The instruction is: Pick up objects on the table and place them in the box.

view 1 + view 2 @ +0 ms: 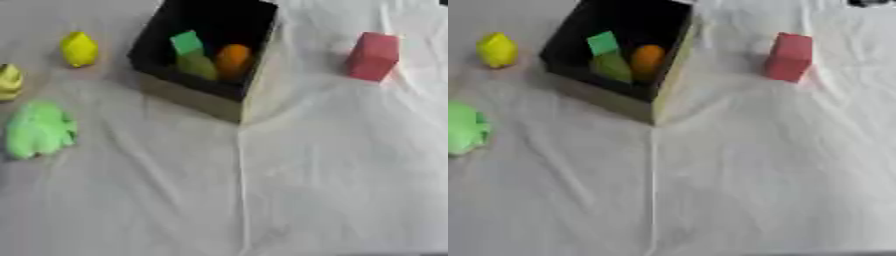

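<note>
A black open box (246, 85) stands at the upper middle of the white cloth. Inside it lie a green block (185, 42), a yellow-green piece (198, 66) and an orange round thing (233, 60). A red block (373, 56) stands upright to the box's right. Left of the box sits a yellow lemon-shaped thing (79, 49). At the left edge a pale yellow object (9, 81) is partly cut off. Below it lies a light green lumpy object (39, 130). Neither hand shows in either view.
A white wrinkled cloth (262, 190) covers the table, with a crease running down from the box's near corner. A dark bit (871, 2) shows at the top right edge in the right eye view.
</note>
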Robot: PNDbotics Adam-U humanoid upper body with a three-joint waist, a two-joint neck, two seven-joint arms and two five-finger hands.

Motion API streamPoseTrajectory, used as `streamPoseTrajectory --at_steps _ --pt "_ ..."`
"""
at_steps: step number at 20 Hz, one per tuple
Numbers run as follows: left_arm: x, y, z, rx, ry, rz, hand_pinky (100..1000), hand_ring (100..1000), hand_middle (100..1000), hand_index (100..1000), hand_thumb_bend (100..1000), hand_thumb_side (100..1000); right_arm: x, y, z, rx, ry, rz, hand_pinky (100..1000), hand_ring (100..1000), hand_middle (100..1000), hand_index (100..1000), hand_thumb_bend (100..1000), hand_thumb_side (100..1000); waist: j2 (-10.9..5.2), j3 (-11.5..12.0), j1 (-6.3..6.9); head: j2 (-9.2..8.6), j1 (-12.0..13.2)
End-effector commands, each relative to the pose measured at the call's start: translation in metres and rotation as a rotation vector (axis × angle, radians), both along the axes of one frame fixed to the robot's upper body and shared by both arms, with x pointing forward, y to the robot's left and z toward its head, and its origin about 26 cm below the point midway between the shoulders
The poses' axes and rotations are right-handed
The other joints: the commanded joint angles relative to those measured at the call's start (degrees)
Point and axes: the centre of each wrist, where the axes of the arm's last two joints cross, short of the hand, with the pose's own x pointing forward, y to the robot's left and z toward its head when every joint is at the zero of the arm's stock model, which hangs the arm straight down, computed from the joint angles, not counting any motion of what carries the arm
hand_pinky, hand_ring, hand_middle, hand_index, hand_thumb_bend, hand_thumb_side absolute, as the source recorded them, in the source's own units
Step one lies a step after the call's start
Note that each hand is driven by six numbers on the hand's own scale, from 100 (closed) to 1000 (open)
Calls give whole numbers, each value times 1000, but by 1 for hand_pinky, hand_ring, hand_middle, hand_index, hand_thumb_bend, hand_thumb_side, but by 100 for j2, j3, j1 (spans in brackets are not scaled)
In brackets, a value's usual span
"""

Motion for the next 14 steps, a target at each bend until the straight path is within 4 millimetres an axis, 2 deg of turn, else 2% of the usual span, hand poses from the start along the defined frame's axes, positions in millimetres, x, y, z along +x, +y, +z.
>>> streamPoseTrajectory --at_steps 1,14 --pt "-11 9 20 29 -53 34 841 774 786 923 445 747 -16 -10 27 7 -71 -17 918 995 885 884 454 100 -190 -3 -92 52 7" --pt "-12 11 22 3 -71 39 841 776 785 922 445 746 -18 -4 24 -25 -47 15 919 998 890 889 437 100 -159 4 -107 3 12"
